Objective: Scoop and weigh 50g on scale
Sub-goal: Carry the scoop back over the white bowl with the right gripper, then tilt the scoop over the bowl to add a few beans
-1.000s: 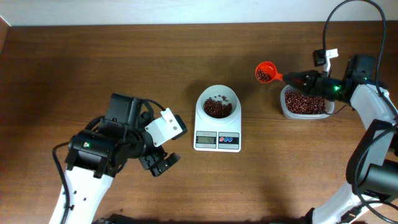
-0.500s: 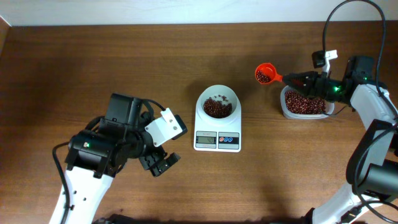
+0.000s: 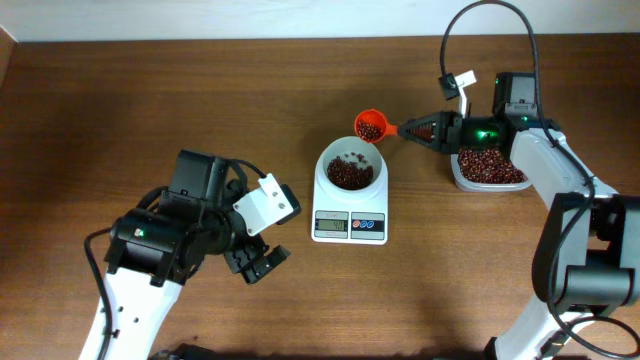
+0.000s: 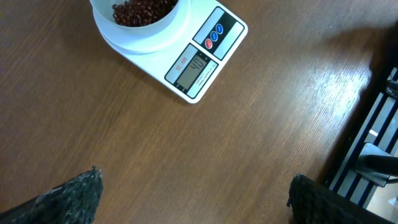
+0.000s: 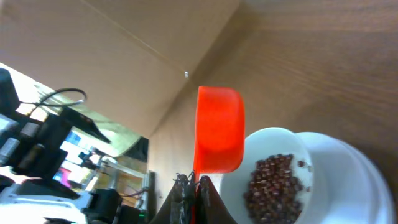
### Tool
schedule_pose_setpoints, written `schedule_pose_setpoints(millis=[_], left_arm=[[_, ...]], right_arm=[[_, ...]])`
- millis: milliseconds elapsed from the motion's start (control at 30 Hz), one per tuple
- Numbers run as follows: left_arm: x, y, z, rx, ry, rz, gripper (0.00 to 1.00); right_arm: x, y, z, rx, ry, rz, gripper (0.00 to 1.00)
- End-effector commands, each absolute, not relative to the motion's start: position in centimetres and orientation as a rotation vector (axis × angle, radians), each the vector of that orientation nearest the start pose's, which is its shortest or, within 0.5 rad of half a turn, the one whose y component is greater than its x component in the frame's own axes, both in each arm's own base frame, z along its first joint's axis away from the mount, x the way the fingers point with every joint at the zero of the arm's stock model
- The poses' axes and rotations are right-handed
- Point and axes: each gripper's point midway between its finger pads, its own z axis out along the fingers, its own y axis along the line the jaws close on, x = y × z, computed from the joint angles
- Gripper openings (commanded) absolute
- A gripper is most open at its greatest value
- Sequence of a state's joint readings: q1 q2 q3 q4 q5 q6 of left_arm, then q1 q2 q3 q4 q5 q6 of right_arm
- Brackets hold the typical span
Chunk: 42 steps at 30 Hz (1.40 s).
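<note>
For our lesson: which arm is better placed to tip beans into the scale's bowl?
Right: the right gripper holds the loaded orange scoop by the bowl's rim; the left gripper sits open, empty, away from the scale.

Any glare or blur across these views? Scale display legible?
Overhead: sharp, evenly lit, scale display too small to read. Left wrist: bright sheen on the table at right, left claw tips out of focus. Right wrist: scoop close and soft, room behind blurred.

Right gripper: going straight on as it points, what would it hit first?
Likely the back rim of the round white bowl on the white digital scale; height is unclear, it may pass over.
</note>
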State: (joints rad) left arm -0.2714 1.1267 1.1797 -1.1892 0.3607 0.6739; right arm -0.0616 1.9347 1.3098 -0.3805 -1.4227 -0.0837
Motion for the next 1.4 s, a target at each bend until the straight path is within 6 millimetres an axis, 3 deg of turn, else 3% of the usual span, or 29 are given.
schedule_pose_setpoints(millis=[0,167,267,433,600,767,867,933,1000,1067,1167,1200,1233,1267,1300,1333,1367], left_arm=[[22.0,-12.6,21.4,1.288,2.279,-0.370,0.99],[22.0,-12.6,21.4,1.288,2.278,-0.370,0.99],[22.0,-12.6,21.4,1.288,2.279,-0.370,0.99],[22.0,-12.6,21.4,1.288,2.278,-0.370,0.99],[22.0,-12.6,21.4,1.288,2.279,-0.370,0.99],[22.0,-12.6,21.4,1.288,2.279,-0.370,0.99],[22.0,-12.6,21.4,1.288,2.279,-0.370,0.99],[22.0,-12.6,21.4,1.288,2.279,-0.370,0.99],[22.0,-12.6,21.4,1.288,2.279,-0.370,0.99],[22.0,-12.6,21.4,1.288,2.279,-0.370,0.99],[22.0,-12.6,21.4,1.288,2.278,-0.370,0.99],[22.0,-12.6,21.4,1.288,2.279,-0.370,0.99],[22.0,-12.6,21.4,1.288,2.278,-0.370,0.99],[22.0,-12.6,21.4,1.288,2.279,-0.370,0.99],[22.0,-12.6,21.4,1.288,2.279,-0.370,0.99],[22.0,-12.6,21.4,1.288,2.279,-0.370,0.99],[22.0,-12.6,21.4,1.288,2.279,-0.370,0.99]], right_arm=[[41.6,14.5,17.5,-0.674,1.897,1.487,0.04],[43.0,13.5,14.8,-0.837,1.916,1.160,0.04],[43.1,13.4,14.6,-0.922,1.863,1.085,0.04],[41.9,15.0,15.7,-0.955,1.786,1.191,0.04],[41.0,16.4,15.7,-0.977,1.790,1.236,0.04],[40.6,16.4,15.4,-1.006,1.790,1.217,0.04],[41.0,15.8,14.0,-1.022,1.862,1.127,0.04],[40.0,16.5,16.2,-1.018,1.756,1.243,0.04],[40.9,16.1,15.3,-1.034,1.795,1.150,0.04],[39.7,16.7,17.1,-1.020,1.704,1.280,0.04],[40.4,16.5,15.8,-1.027,1.788,1.192,0.04],[39.4,17.0,17.1,-1.034,1.704,1.278,0.04],[39.5,17.0,16.9,-1.059,1.696,1.244,0.04],[40.4,16.5,15.2,-1.075,1.786,1.132,0.04],[40.4,16.7,14.9,-1.060,1.838,1.124,0.04],[39.4,17.3,16.5,-1.059,1.744,1.228,0.04],[39.5,17.3,16.7,-1.082,1.710,1.210,0.04]])
